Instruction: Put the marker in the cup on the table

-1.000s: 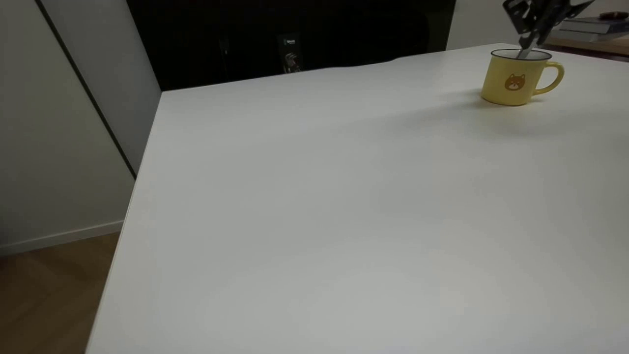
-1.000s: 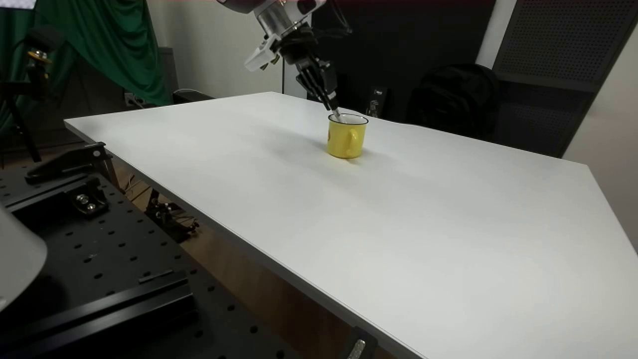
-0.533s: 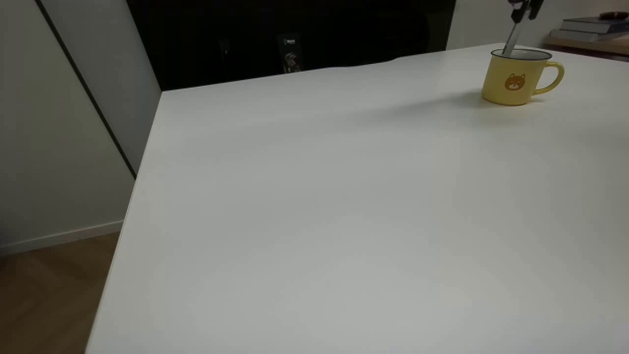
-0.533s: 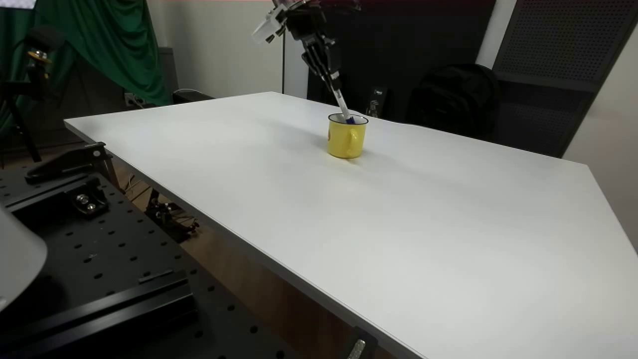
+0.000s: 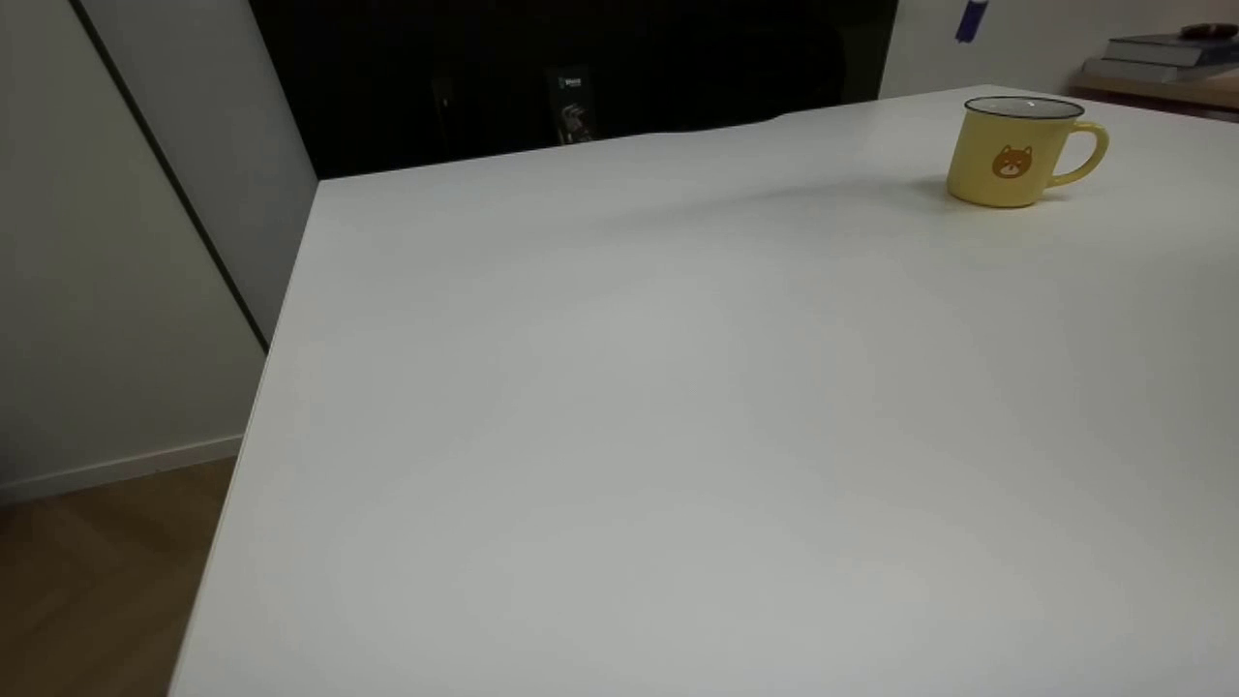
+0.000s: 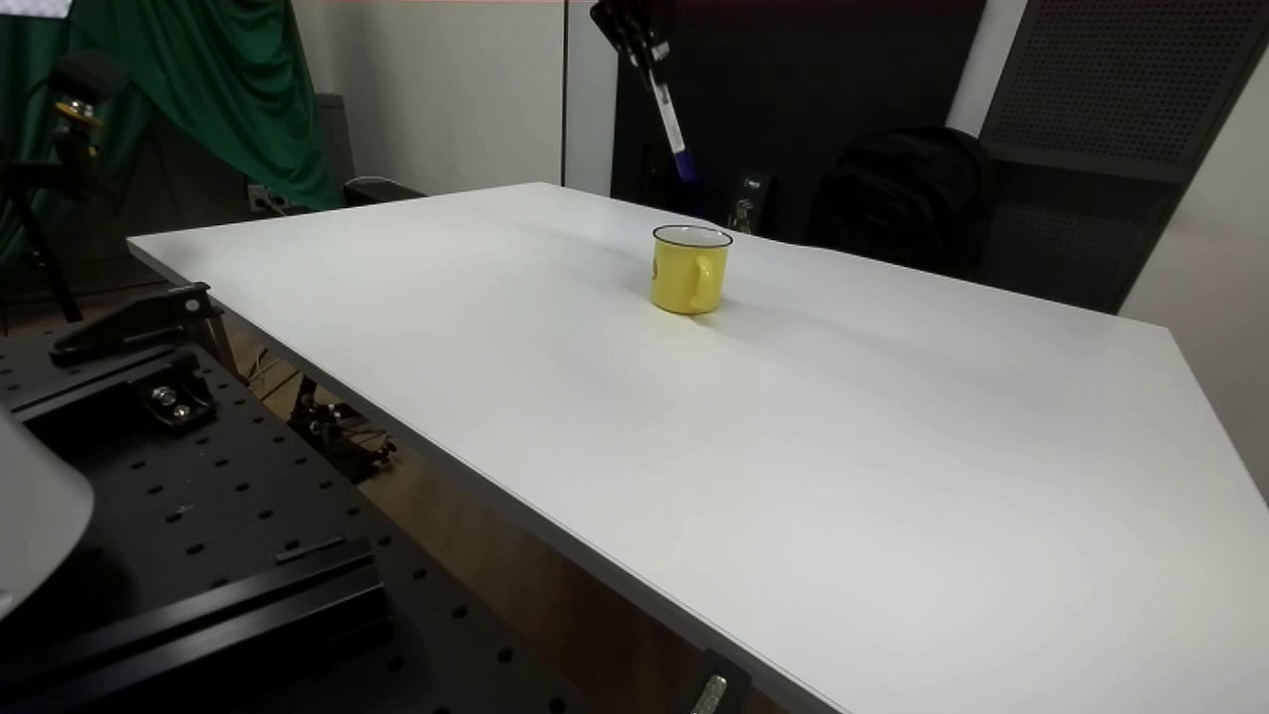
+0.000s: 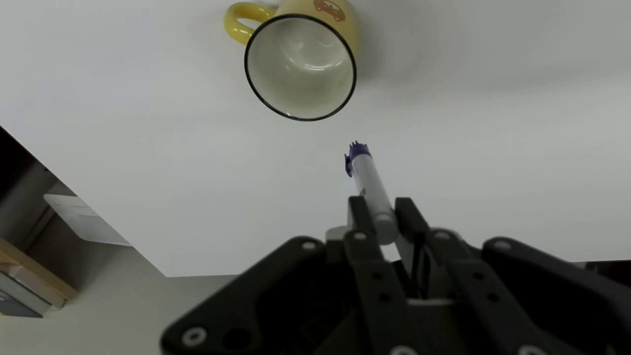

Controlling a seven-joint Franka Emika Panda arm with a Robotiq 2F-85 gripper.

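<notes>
The yellow cup point(image 5: 976, 155) stands upright on the white table point(image 5: 619, 387). It shows in both exterior views point(image 6: 677, 283), and its inside holds nothing in the wrist view point(image 7: 298, 74). My gripper point(image 7: 381, 201) is shut on the rear end of the white marker point(image 7: 369, 180), whose dark blue cap points away from the fingers. In an exterior view, the marker point(image 6: 669, 119) hangs tilted, cap down, in the air above the cup's rim, and the gripper point(image 6: 651, 64) is at the top. Elsewhere only its cap point(image 5: 971, 21) shows at the top edge; the gripper is out of that view.
The table's far edge runs close behind the cup, before a dark panel point(image 5: 436, 87). Books point(image 5: 1162, 58) lie on a surface beyond the table. A black perforated base plate point(image 6: 248, 555) with clamps lies beside the table's near edge. A dark backpack point(image 6: 902, 198) stands behind.
My gripper has risen with the marker still held. The marker's capped end was inside the cup and is now well above the rim. The cup has hardly moved.
</notes>
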